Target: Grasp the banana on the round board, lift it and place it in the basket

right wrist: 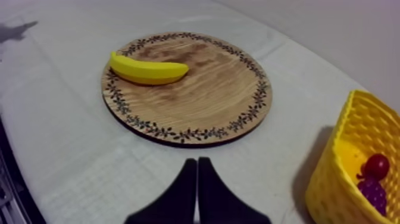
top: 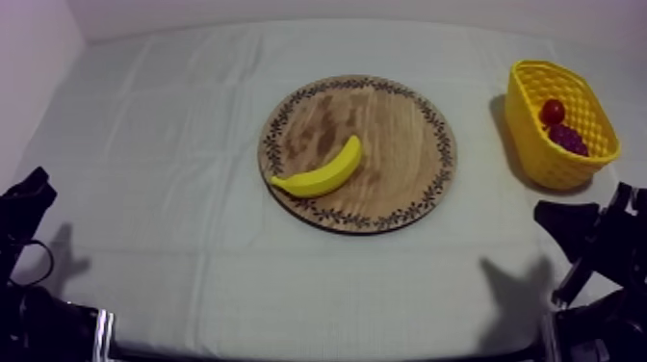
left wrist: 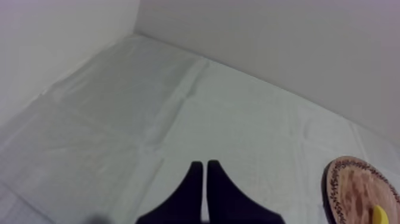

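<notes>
Banana [top: 323, 173] lying flat on wooden board [top: 404, 144], toward 8 o'clock of its centre, long axis running 8 to 2 o'clock, yellow basket [top: 534, 144] at 2 o'clock of board, left gripper [left wrist: 205, 164] and right gripper [right wrist: 197, 161] both clenched on nothing

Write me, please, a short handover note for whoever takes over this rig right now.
Left gripper: fingers shut on nothing, low at its own side, away from the wooden board.
Right gripper: fingers shut on nothing, short of the board, with the yellow basket beside it.
Banana: lies flat on the board, towards its left front rim.
Basket: stands to the right, apart from the board, and holds a small red fruit and a bunch of grapes.
Done: nothing yet.
Left: grasp the banana, lift it and place it in the basket. The right arm looks better placed.
</notes>
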